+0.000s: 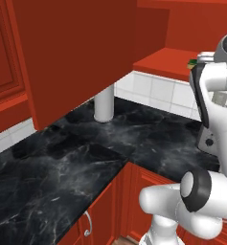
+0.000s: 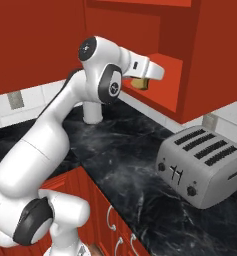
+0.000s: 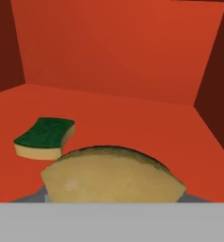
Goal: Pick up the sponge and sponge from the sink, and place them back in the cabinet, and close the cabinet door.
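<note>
Here the claw (image 2: 141,82) was clenched on the tan sponge (image 3: 112,176), holding it just above the shelf (image 3: 132,123) near the front edge, inside the open cabinet (image 2: 210,55). Farther in, toward the shelf's left side, the green sponge (image 3: 45,137) lay flat, apart from the tan one. Below, on the tabletop (image 2: 135,170), a toaster (image 2: 202,165) stood near the back wall.
</note>
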